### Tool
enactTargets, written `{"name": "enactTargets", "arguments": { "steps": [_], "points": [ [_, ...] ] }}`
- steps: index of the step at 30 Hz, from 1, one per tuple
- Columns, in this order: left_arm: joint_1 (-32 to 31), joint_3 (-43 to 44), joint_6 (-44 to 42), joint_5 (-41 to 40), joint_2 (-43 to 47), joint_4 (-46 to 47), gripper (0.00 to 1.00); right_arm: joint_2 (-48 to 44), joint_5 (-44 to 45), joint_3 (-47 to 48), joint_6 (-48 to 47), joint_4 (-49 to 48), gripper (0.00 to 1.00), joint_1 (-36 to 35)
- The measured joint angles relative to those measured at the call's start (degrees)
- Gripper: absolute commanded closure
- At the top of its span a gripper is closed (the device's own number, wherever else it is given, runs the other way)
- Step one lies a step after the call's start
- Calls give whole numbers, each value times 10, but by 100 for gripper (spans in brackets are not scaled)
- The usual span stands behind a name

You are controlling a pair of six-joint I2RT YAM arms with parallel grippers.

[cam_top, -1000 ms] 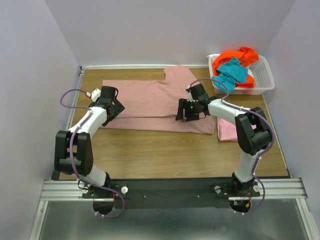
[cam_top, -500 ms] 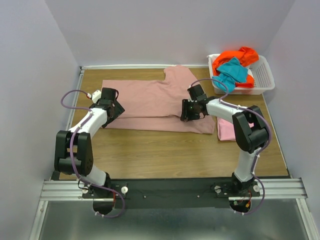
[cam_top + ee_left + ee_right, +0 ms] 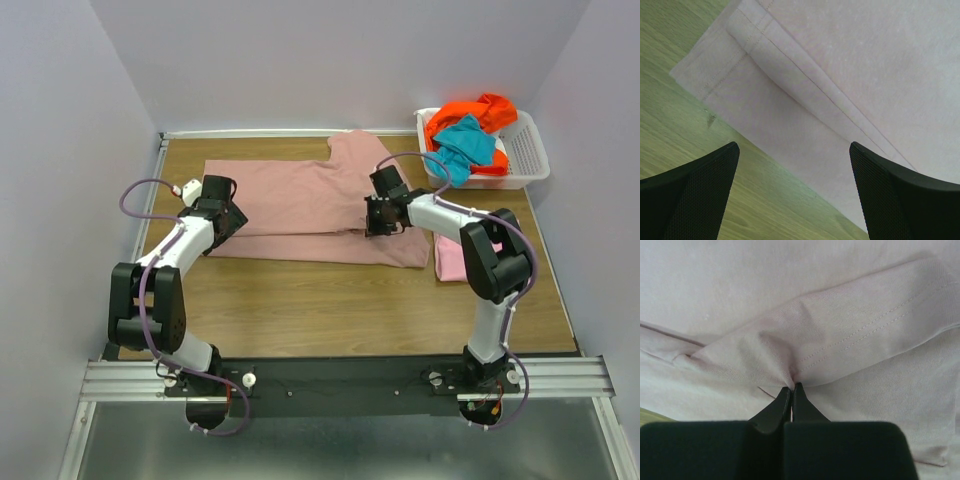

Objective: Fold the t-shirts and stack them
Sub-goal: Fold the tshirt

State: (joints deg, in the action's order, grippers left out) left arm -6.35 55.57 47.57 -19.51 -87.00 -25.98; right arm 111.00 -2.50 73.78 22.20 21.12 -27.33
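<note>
A large dusty rose-mauve t-shirt (image 3: 300, 195) lies spread across the far half of the table, its near long edge folded over. My right gripper (image 3: 375, 222) is low over the shirt's right part. In the right wrist view the right gripper (image 3: 791, 387) is shut, pinching a gathered tuck of the shirt (image 3: 850, 335) beside a stitched hem. My left gripper (image 3: 222, 216) hovers open over the shirt's near left corner. The left wrist view shows that gripper (image 3: 794, 150) wide open above the shirt's hemmed edge (image 3: 840, 65) and bare wood. A brighter pink t-shirt (image 3: 455, 260) lies folded at the right.
A white slotted basket (image 3: 525, 150) at the far right corner holds an orange t-shirt (image 3: 480, 108) and a teal t-shirt (image 3: 465, 140). Grey walls close in the table on three sides. Bare wood (image 3: 330, 305) runs between the shirt and the arm bases.
My right gripper has shut on the shirt's fabric after sliding a little away from the near edge. The left arm has barely moved and stays open.
</note>
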Motion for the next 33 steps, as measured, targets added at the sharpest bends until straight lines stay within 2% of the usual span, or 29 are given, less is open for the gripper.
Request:
{"name": "enactTargets", "arguments": {
  "steps": [9, 24, 27, 30, 31, 33],
  "points": [
    [0, 0, -9, -4, 7, 1, 1, 5, 22, 68, -31, 27, 95, -3],
    [0, 0, -30, -11, 7, 1, 1, 169, 58, 281, -166, 73, 89, -4],
    [0, 0, -34, -11, 6, 1, 1, 198, 74, 329, -177, 77, 77, -4],
    [0, 0, -37, -11, 6, 1, 1, 218, 88, 364, -177, 76, 28, -4],
    [0, 0, -37, -11, 5, 1, 1, 220, 92, 369, -178, 77, 0, -4],
    [0, 0, -38, -11, 5, 1, 1, 219, 101, 375, -165, 76, 0, -4]
  ]
}}
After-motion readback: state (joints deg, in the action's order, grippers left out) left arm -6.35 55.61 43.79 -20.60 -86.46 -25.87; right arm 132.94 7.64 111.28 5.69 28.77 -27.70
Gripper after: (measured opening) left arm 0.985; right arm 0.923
